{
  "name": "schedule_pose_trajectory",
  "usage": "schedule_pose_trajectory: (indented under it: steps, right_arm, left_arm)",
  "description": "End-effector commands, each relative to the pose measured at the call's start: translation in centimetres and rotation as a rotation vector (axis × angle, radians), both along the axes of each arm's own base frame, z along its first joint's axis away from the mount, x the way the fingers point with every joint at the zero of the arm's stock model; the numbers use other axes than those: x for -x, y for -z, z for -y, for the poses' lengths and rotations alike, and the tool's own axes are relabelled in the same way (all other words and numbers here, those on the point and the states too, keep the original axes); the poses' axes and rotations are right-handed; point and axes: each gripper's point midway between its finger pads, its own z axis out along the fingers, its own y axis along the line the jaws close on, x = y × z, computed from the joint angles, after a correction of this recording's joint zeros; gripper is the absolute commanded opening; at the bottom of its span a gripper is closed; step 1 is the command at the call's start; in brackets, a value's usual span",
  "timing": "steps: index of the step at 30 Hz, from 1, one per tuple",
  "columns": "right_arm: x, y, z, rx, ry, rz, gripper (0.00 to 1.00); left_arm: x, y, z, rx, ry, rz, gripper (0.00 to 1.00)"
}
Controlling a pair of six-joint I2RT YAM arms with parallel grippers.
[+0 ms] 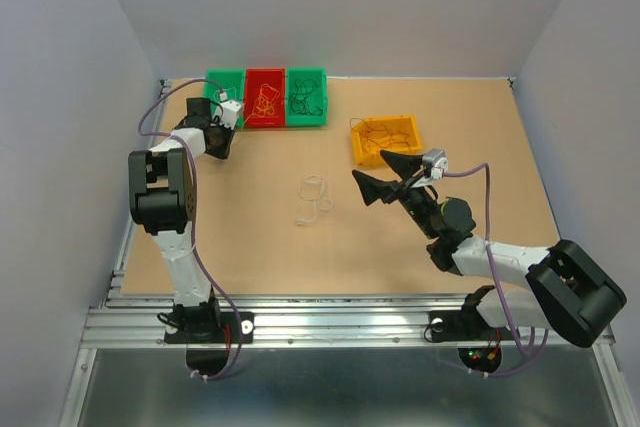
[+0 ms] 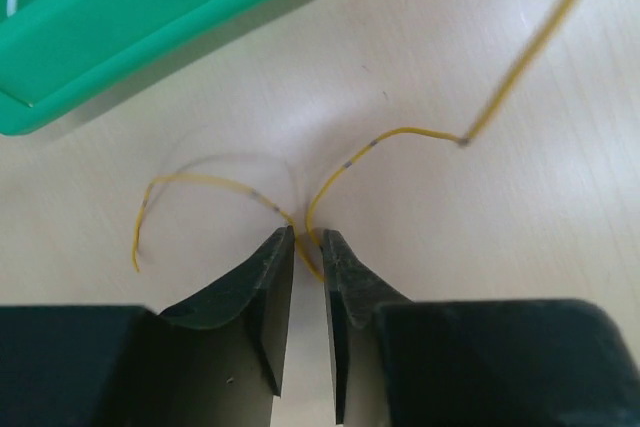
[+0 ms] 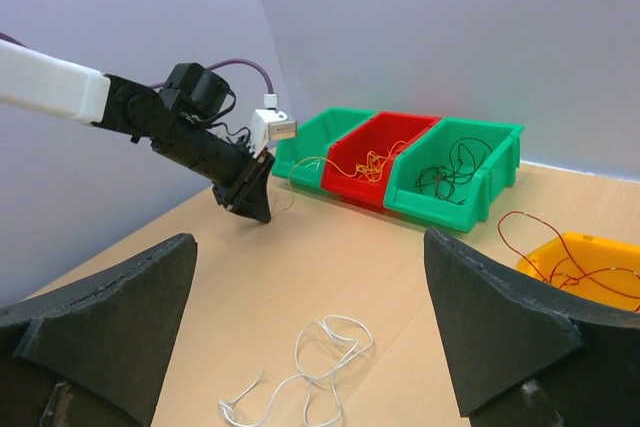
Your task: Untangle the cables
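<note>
A thin yellow cable (image 2: 400, 131) lies curled on the table beside a green bin (image 2: 150, 7). It passes between the tips of my left gripper (image 2: 308, 235), whose jaws stand only a narrow gap apart around it. In the right wrist view the same cable (image 3: 300, 162) runs from the red bin (image 3: 345, 179) down to the left gripper (image 3: 262, 215). A white cable (image 1: 315, 197) lies in loose loops mid-table, also seen as the white cable (image 3: 320, 367) below my right gripper (image 3: 308, 242). My right gripper (image 1: 385, 175) hangs wide open and empty above the table, right of the white cable.
Three bins stand in a row at the back: a green one (image 1: 212, 82), the red bin (image 1: 250, 97) with orange cables, and a green one (image 1: 322, 97) with dark cables. A yellow bin (image 1: 356, 142) with reddish cables sits just behind the right gripper.
</note>
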Motion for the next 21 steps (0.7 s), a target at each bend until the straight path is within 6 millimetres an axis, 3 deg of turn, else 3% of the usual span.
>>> schedule_pose_trajectory:
  steps: [1,6,17,20,21]
  right_arm:
    - [1.0,-2.8,0.6,-0.074,0.0,0.101,1.0]
    - [1.0,-2.8,0.6,-0.074,0.0,0.101,1.0]
    - [1.1,-2.8,0.5,-0.07,-0.009,0.102,1.0]
    - [0.1,-2.5,-0.5,-0.04,-0.012,0.061,0.99]
    - [-0.4,-2.1,-0.8,-0.024,-0.01,0.043,0.99]
  left_arm:
    - [-0.9,-1.9,0.9,0.039,0.024,0.031,0.17]
    - [-0.9,-2.8,1.9,0.094,0.034,0.036,0.01]
    - [-1.9,-7.3,4.9,0.193,-0.01,0.129,0.0]
    - [-2.6,-8.4,4.8,0.209,-0.048,0.155,0.0]
    - [-2.8,-9.0,6.3,0.216,-0.026,0.167,0.0]
